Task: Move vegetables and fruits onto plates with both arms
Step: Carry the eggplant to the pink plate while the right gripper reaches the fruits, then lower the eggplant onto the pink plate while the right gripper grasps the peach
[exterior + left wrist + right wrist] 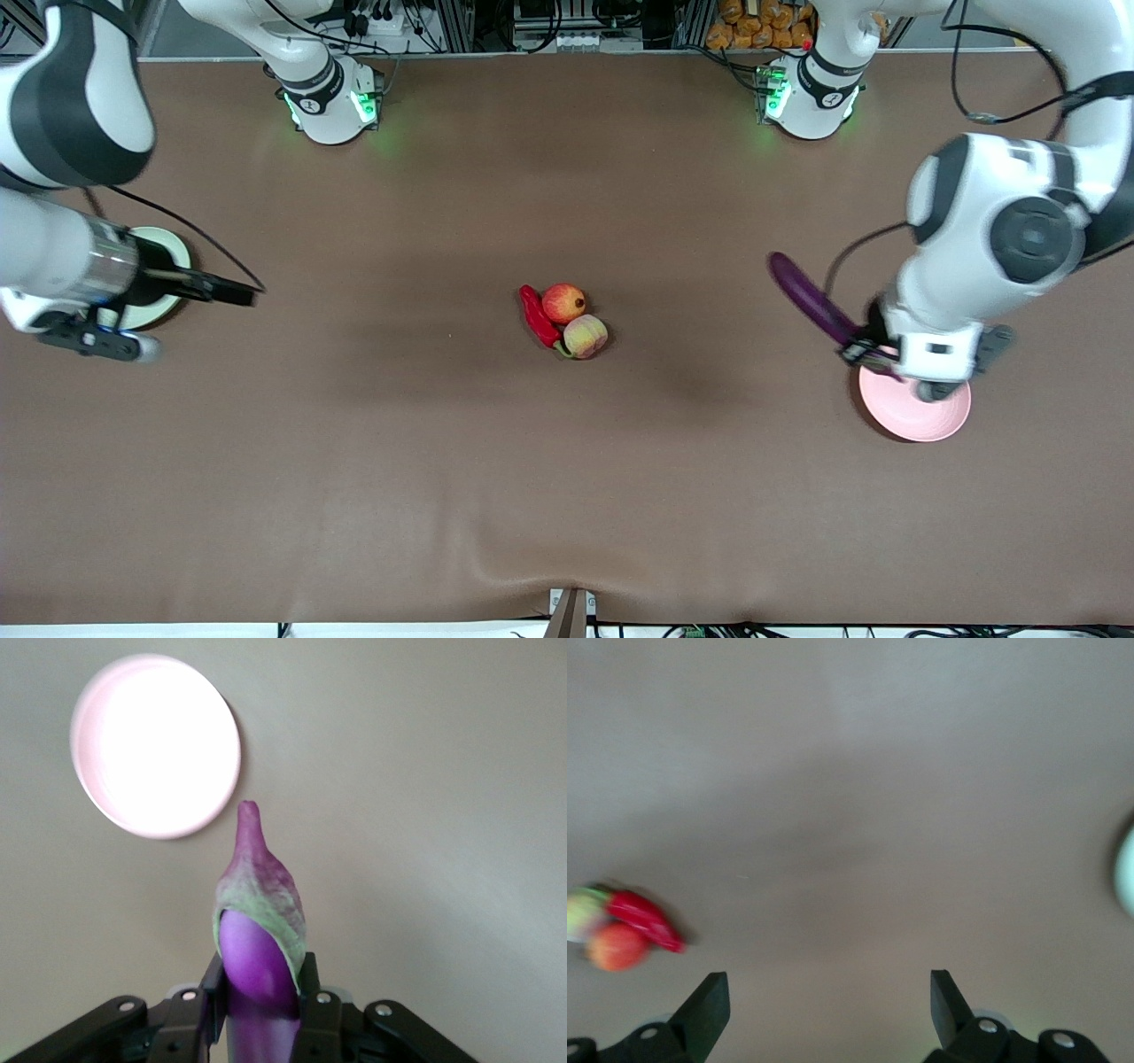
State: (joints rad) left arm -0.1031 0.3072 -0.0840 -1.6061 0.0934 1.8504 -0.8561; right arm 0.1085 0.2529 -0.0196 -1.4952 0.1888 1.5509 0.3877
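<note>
- The pink plate (921,416) is the thing nearest the front camera. It sits on the brown table (567,496) at the left arm's end. It is round, shallow and dull, not shiny.
- The left gripper (873,350) hangs over the rim of the pink plate. Its two black fingers (312,992) are pinched tight on the eggplant (811,299).
- The eggplant is long, thin, purple and shiny. The fingers hold it near its green cap, and the stem tip points toward the pink plate in the left wrist view. Its long body sticks out away from the plate and toward the robot bases. I think only a short move is needed to bring it over the plate.
- In the middle of the table, three things touch in a small bunch. The peach (585,337) is pale and round. The chili pepper (538,317) is red and wrinkly. The red-orange fruit (563,303) is round with a dark tip.
- The right gripper (226,289) is over bare table at the right arm's end, beside the green plate (164,279). Its fingers (709,1005) are spread wide and hold nothing. The bunch lies well apart from it.
- The green plate is mostly hidden under the right arm.
</note>
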